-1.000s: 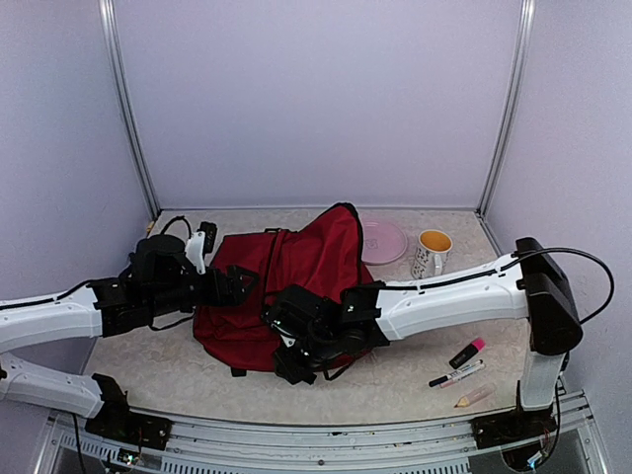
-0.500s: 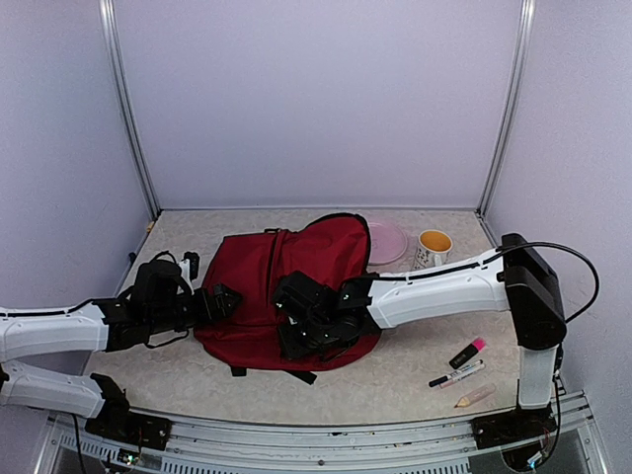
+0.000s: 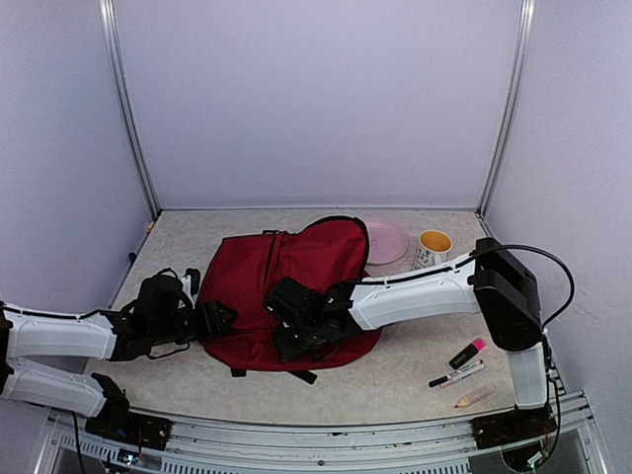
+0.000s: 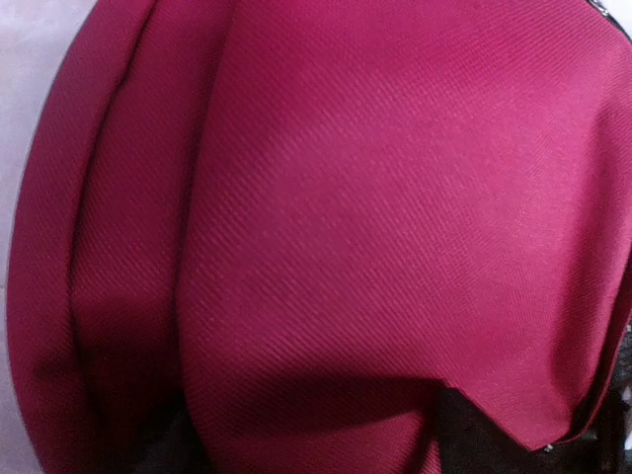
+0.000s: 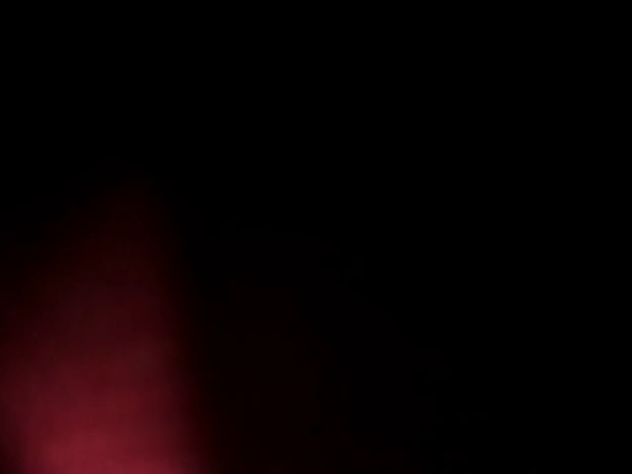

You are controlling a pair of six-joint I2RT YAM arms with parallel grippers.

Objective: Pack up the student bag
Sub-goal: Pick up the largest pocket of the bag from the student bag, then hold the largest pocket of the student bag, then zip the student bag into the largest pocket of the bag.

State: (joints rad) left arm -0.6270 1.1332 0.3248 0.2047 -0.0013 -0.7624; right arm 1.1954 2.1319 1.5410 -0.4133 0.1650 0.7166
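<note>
The student bag (image 3: 286, 276), a large dark red backpack with black trim, lies flat in the middle of the table. My left gripper (image 3: 215, 318) is at the bag's left edge. The left wrist view is filled with its red fabric (image 4: 375, 197), and the dark jaw tips show at the bottom edge. My right gripper (image 3: 296, 334) is pressed onto or into the bag's near middle. The right wrist view is almost black, with only a dim red patch of bag (image 5: 79, 434). The left gripper's jaws are mostly open, but I cannot tell how the right gripper's jaws stand.
A pink plate (image 3: 383, 240) and a white mug with a yellow inside (image 3: 432, 252) stand behind the bag's right side. A pink highlighter (image 3: 467, 353), a black marker (image 3: 456, 374) and a pale pencil (image 3: 474, 396) lie at the near right.
The left arm has dropped and drawn back to the near left. The bag's raised right side has settled flatter. The right gripper has shifted slightly left and farther onto the bag.
</note>
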